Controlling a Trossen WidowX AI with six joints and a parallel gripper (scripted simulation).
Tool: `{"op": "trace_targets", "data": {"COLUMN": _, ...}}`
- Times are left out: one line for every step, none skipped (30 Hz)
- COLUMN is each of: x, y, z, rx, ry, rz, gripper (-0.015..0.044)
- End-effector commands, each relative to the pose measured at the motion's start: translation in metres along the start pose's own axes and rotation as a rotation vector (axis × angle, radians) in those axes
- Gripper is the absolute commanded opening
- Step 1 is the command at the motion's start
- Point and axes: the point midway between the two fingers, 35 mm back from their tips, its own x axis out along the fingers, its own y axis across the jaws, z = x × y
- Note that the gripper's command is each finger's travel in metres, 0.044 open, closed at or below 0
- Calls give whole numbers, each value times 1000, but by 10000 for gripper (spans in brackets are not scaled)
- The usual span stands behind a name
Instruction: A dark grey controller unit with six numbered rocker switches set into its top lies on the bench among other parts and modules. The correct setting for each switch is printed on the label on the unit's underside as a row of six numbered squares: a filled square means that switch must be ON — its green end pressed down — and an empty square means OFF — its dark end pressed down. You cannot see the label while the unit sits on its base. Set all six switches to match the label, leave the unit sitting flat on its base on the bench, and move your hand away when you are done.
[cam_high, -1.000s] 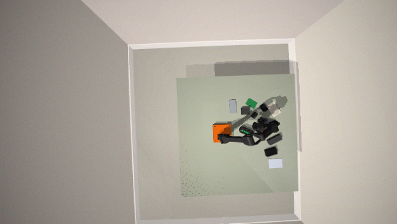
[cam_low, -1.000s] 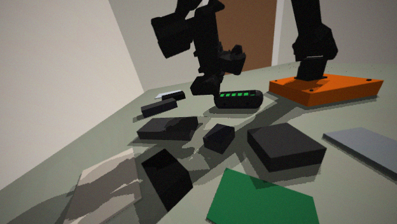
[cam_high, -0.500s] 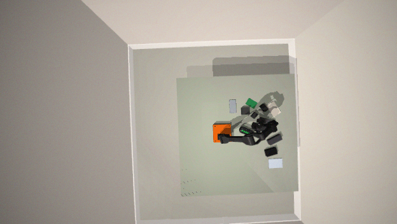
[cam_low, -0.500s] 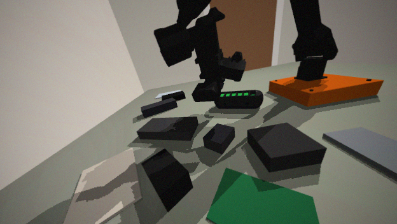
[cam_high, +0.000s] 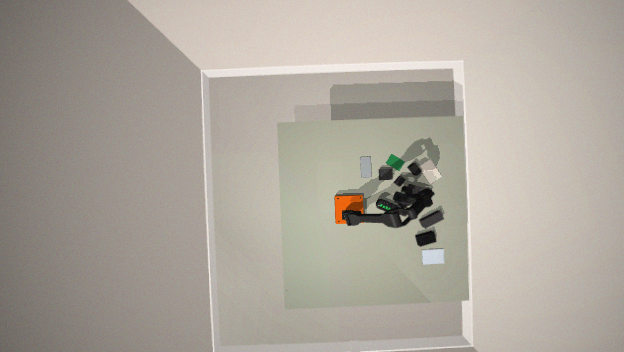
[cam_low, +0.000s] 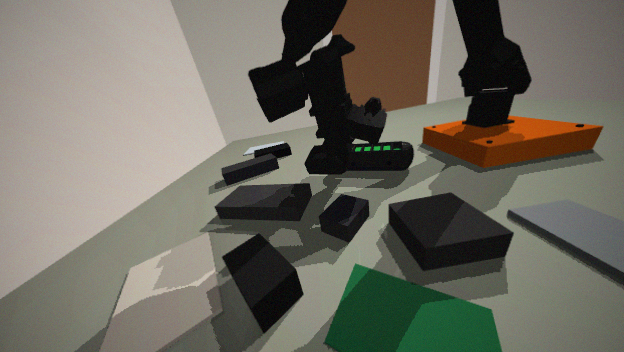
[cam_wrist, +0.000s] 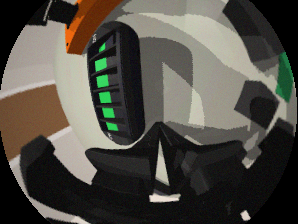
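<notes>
The dark grey controller unit (cam_high: 385, 204) (cam_low: 382, 163) (cam_wrist: 133, 85) sits with its switches up on the bench. The wrist view shows all six rockers in a row. The rocker (cam_wrist: 102, 47) nearest the orange block shows a smaller green patch than the others and is tilted differently. The other five show larger green patches. In the exterior view the arm hides part of the unit's left end. The label on the underside is hidden. My gripper (cam_wrist: 158, 124) is shut and empty, its tips close beside the unit's near end in the wrist view; whether they touch it is unclear.
An orange block (cam_high: 341, 201) (cam_low: 550, 131) bears the arm's base. Dark blocks (cam_low: 450, 225) (cam_low: 265, 280), a green block (cam_high: 395, 162) (cam_low: 450, 325), a pale block (cam_low: 170, 295), a grey plate (cam_high: 366, 167) and a light-blue plate (cam_high: 433, 256) lie around the unit.
</notes>
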Motion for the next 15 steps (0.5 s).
{"op": "trace_targets", "data": {"x": 8, "y": 0, "z": 1, "rx": 2, "ry": 0, "rz": 8, "gripper": 0}}
{"op": "trace_targets", "data": {"x": 9, "y": -1, "z": 1, "rx": 2, "ry": 0, "rz": 8, "gripper": 0}}
{"op": "trace_targets", "data": {"x": 11, "y": -1, "z": 1, "rx": 2, "ry": 0, "rz": 8, "gripper": 0}}
{"op": "trace_targets", "data": {"x": 12, "y": -1, "z": 1, "rx": 2, "ry": 0, "rz": 8, "gripper": 0}}
{"op": "trace_targets", "data": {"x": 13, "y": -2, "z": 1, "rx": 2, "ry": 0, "rz": 8, "gripper": 0}}
{"op": "trace_targets", "data": {"x": 13, "y": -2, "z": 1, "rx": 2, "ry": 0, "rz": 8, "gripper": 0}}
{"op": "trace_targets", "data": {"x": 13, "y": -2, "z": 1, "rx": 2, "ry": 0, "rz": 8, "gripper": 0}}
{"op": "trace_targets", "data": {"x": 13, "y": -1, "z": 1, "rx": 2, "ry": 0, "rz": 8, "gripper": 0}}
{"op": "trace_targets", "data": {"x": 13, "y": -1, "z": 1, "rx": 2, "ry": 0, "rz": 8, "gripper": 0}}
{"op": "trace_targets", "data": {"x": 13, "y": -1, "z": 1, "rx": 2, "ry": 0, "rz": 8, "gripper": 0}}
{"op": "trace_targets", "data": {"x": 13, "y": -1, "z": 1, "rx": 2, "ry": 0, "rz": 8, "gripper": 0}}
{"op": "trace_targets", "data": {"x": 13, "y": 0, "z": 1, "rx": 2, "ry": 0, "rz": 8, "gripper": 0}}
{"op": "trace_targets", "data": {"x": 14, "y": 0, "z": 1, "rx": 2, "ry": 0, "rz": 8, "gripper": 0}}
{"op": "trace_targets", "data": {"x": 14, "y": 0, "z": 1, "rx": 2, "ry": 0, "rz": 9, "gripper": 0}}
{"op": "trace_targets", "data": {"x": 14, "y": 1, "z": 1, "rx": 2, "ry": 0, "rz": 9, "gripper": 0}}
